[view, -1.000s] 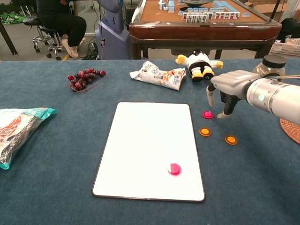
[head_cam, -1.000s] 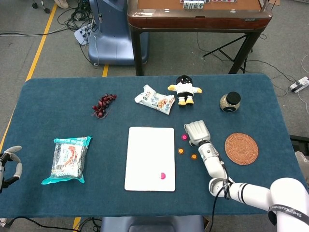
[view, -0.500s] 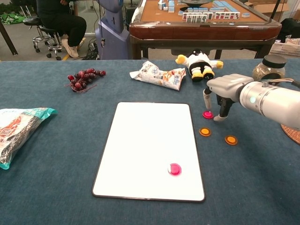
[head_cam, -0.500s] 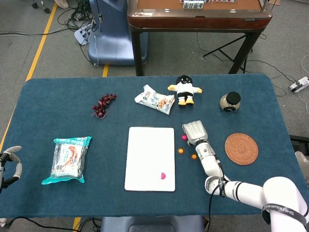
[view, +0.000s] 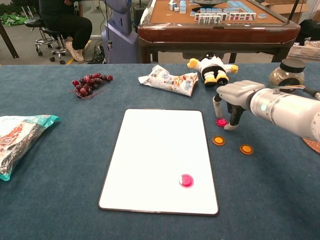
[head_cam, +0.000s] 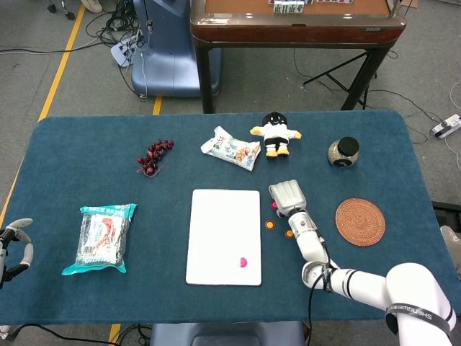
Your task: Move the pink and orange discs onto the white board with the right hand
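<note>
In the head view the pale grey right hand (head_cam: 288, 197) covers most of the small pink disc (head_cam: 274, 207) on the blue bench (head_cam: 86, 144); only a sliver peeks out at its left edge. In the chest view, whether the fingertips (view: 216, 111) touch that disc cannot be told. The grey left hand (head_cam: 17, 245) is cut by the left edge, its fingers open and empty. The woven round brown coaster (view: 313, 144) and the clear plastic snack packet (view: 17, 135) are both cropped at the chest view's sides.
</note>
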Motion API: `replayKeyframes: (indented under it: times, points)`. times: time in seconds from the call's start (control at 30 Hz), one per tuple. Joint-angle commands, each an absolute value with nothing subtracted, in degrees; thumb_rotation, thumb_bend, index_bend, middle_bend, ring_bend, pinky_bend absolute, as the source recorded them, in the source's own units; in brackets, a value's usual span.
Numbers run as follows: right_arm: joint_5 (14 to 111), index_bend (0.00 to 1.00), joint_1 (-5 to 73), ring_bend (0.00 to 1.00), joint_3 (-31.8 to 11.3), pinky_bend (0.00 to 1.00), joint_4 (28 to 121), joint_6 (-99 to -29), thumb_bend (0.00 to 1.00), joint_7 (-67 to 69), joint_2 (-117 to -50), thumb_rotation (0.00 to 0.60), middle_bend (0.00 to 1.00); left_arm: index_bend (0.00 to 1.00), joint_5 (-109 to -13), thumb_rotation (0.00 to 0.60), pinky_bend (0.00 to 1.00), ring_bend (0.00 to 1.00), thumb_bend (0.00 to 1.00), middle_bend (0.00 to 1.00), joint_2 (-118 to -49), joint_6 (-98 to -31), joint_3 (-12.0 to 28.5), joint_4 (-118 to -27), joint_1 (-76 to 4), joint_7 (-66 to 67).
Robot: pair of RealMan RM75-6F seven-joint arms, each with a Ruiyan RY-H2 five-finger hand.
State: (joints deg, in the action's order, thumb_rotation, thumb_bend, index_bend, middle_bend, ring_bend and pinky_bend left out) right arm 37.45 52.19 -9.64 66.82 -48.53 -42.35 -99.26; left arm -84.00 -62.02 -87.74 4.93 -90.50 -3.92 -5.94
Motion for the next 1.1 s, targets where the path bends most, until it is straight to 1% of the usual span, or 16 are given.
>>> replayKeyframes:
  times: [0.03,0.27,0.43,0.63,0.87,1.1]
  points:
    - [36.9,0.43,52.4,1.0,-9.8,1.0,66.5,-48.1,0.2,-42.3,-99.4,0.6,1.0,0.33,-84.0,0.6,0.59,0.44,0.49,0.52,-62.0,-87.8,4.9,-90.5,-3.9,-5.9]
    - [35.8,0.43,52.9,1.0,-9.8,1.0,66.1,-47.5,0.21,-42.4,-99.7,0.6,1.0,0.33,-84.1,0.6,0.59,0.44,0.49,0.52,-61.9,-87.8,4.9,-90.5,-3.9,-6.1]
    - [35.2,0.44,53.0,1.0,-9.8,1.0,66.1,-47.4,0.25,-42.3,-99.6,0.6,1.0,0.33,-84.2,0.6,0.59,0.44,0.49,0.52,-61.9,-87.9,4.9,-90.6,-3.8,-6.0]
    - [35.5,0.47,52.9,1.0,-9.8,1.0,67.7,-48.0,0.27,-41.7,-98.6,0.6,1.0,0.33,-84.2,0.6,0.59,0.44,0.49,0.52,-62.0,-87.7,4.8,-90.5,-3.9,-5.9]
    - [37.0,0.49,52.4,1.0,-10.1,1.0,73.2,-50.2,0.28,-41.0,-95.3,0.6,1.0,0.33,-84.1,0.6,0.59,0.44,0.49,0.52,-62.1,-87.4,4.8,-90.4,-4.0,-5.7]
    - [41.0,0.49,51.9,1.0,-9.5,1.0,82.6,-53.8,0.28,-41.1,-91.5,0.6,1.0,0.33,-83.9,0.6,0.59,0.44,0.49,0.52,-62.4,-87.2,4.8,-90.2,-4.1,-5.5]
